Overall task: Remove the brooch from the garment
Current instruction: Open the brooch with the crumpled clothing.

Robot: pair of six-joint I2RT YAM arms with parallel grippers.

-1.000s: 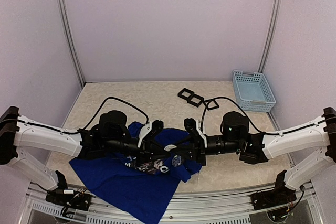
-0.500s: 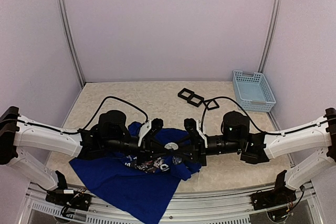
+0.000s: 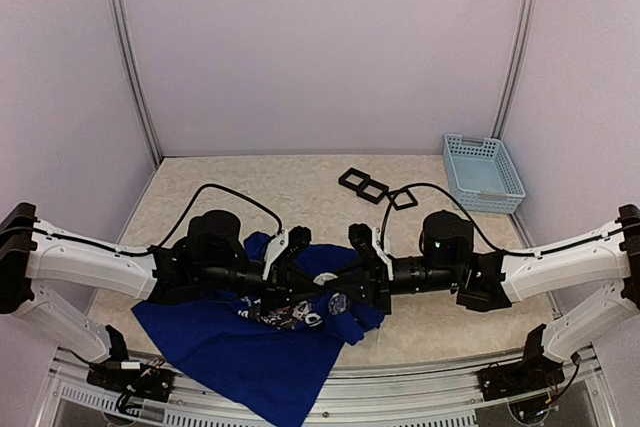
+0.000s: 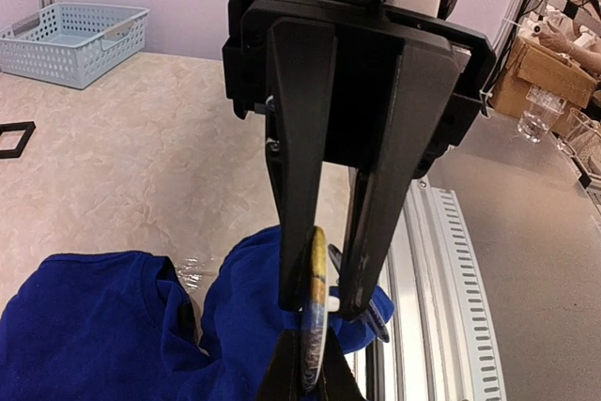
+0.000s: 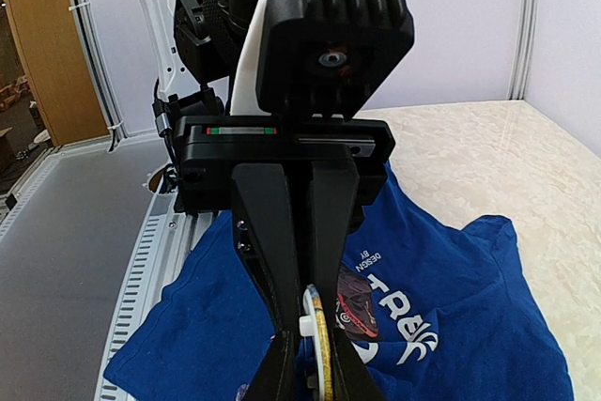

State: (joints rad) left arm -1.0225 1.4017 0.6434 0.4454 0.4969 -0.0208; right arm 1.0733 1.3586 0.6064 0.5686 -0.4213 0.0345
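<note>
brooch (image 4: 315,293): thin round disc with a yellow-and-white rim, seen edge-on; sits where the two grippers meet, right against a raised fold of the garment (image 3: 225,347).
garment: royal-blue T-shirt with white lettering and a small dark graphic, spread over the near edge of the table (image 3: 300,182), one part drawn up toward the brooch.
left gripper (image 4: 302,362): fully closed, tips meeting at the brooch's edge; cannot tell whether pinching the rim itself or the cloth just behind it.
right gripper (image 5: 312,373): still part open, closing on the brooch, one finger to each side, disc and a scrap of blue in the narrow gap.
step, as judged: working brooch and cloth apart; fastening probably not yet free, since cloth hangs right at the disc.
risk, slip: smooth thin disc with little contact area; likely to pop out of the right gripper under a hard pull and drop into the folds.
risk, tear: pin possibly caught in the weave; a straight tug could stretch or rip the cloth.
risk, collision: fingertips of both arms almost touching; a slight misalignment could knock them together and spoil either hold.
risk, drag: loose shirt could ride along with the brooch if the left pinch holds too little cloth.
elsewhere: black square frames (image 3: 363,185) and light-blue basket (image 3: 483,172) at the far side, well apart from the work.
</note>
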